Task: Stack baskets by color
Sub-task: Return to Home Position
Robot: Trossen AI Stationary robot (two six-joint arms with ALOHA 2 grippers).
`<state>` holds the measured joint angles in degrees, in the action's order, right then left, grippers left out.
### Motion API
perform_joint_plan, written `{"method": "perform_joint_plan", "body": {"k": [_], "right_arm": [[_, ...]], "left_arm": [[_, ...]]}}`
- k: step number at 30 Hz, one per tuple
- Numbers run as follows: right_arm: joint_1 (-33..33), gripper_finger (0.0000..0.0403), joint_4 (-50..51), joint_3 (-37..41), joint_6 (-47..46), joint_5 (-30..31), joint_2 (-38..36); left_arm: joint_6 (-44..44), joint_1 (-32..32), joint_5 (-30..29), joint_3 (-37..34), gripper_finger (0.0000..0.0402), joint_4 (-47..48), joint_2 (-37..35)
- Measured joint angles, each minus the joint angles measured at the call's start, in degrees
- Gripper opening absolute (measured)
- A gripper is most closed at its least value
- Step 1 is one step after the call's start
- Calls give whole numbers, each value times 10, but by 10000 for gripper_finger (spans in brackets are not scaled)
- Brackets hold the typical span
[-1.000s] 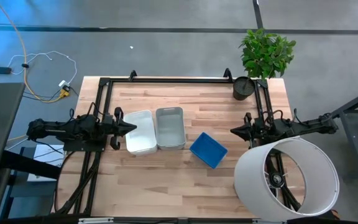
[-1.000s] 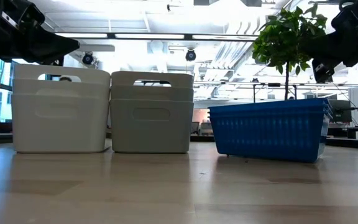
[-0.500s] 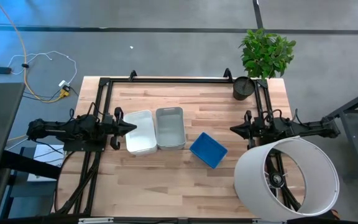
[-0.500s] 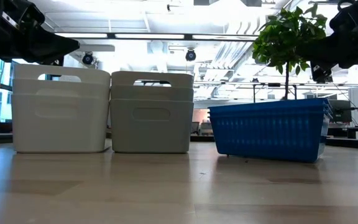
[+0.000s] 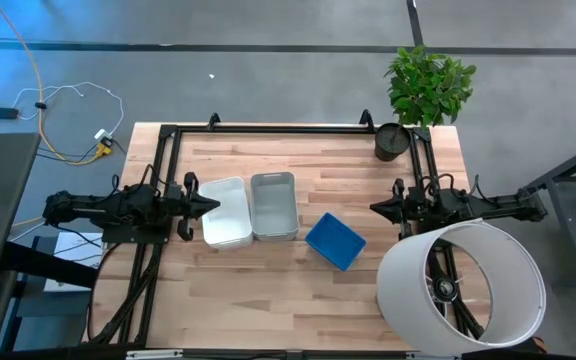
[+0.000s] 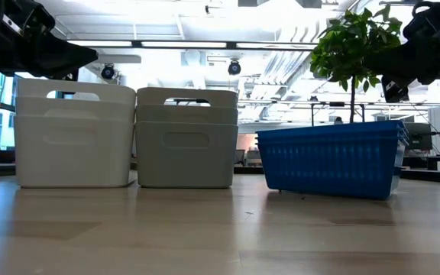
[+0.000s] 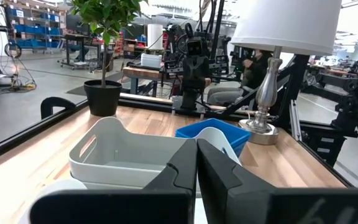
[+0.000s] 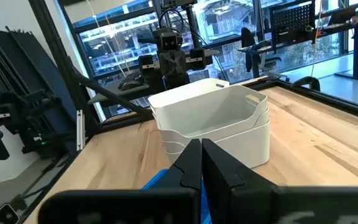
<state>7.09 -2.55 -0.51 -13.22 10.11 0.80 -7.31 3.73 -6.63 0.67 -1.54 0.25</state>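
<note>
On the worktop, white stack, grey stack and blue stack stand sorted. The left gripper and right gripper hover at opposite sides, empty, fingers pressed together. Homing the arms looks all that's needed.

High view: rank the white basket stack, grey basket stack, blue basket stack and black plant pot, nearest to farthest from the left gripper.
1. white basket stack: at the left gripper tip, table's left side.
2. grey basket stack: beside the white one, toward centre.
3. blue basket stack: right of centre, set at an angle.
4. black plant pot: table's top-right corner.
</note>
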Motion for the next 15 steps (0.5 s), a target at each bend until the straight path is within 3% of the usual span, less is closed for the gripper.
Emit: {"method": "perform_joint_plan", "body": {"k": [15], "right_arm": [[0,0,0,0,2,-1,0]], "left_arm": [[0,0,0,0,1,0,0]]}}
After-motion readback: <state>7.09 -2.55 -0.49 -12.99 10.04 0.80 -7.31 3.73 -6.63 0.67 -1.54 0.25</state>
